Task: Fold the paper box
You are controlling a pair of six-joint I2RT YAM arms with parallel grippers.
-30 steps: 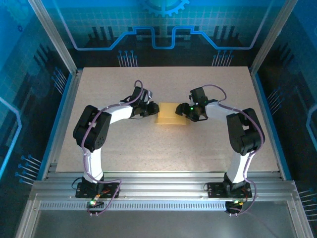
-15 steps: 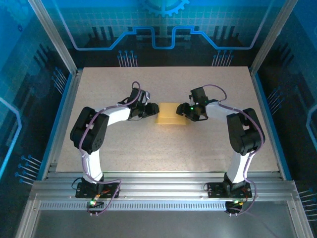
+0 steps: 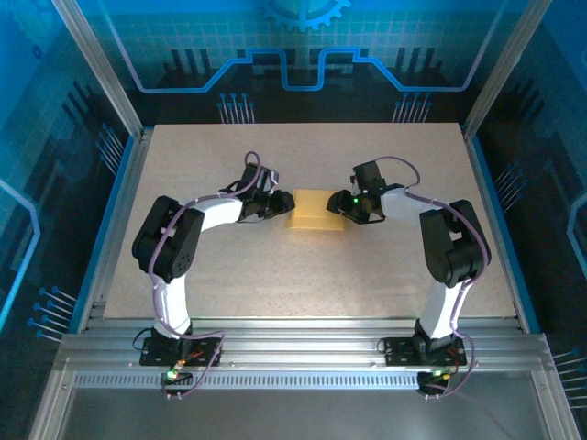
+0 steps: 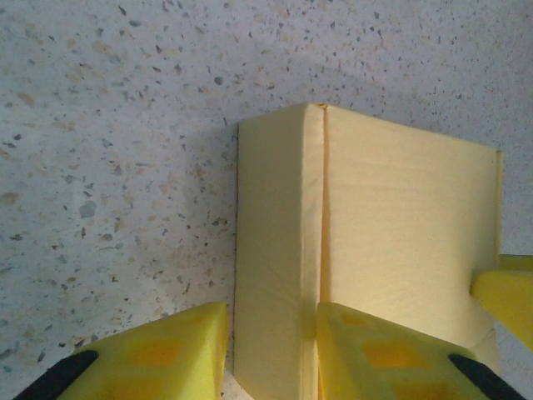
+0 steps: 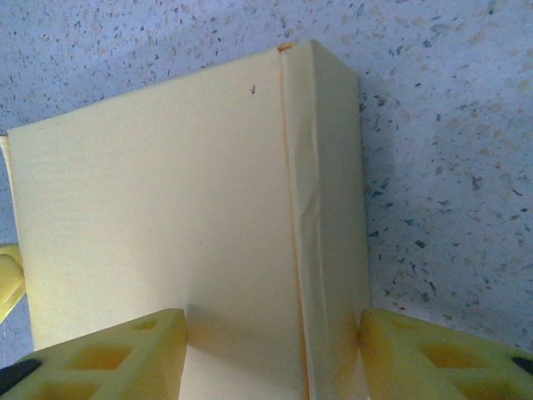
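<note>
The left claw [image 4: 271, 318] and right claw [image 5: 273, 325] straddle opposite ends of the paper box [image 3: 317, 211], half-open, whether gripping I can't tell.

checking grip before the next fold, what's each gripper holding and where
Both straddle the paper box: left gripper over its left end fold, right gripper over its right end fold. Whether either truly clamps cannot be told.

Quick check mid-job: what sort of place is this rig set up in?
Probably a lab or demo robot cell: speckled tabletop, aluminium rail frame, blue circuit-pattern wall panels around it.
</note>
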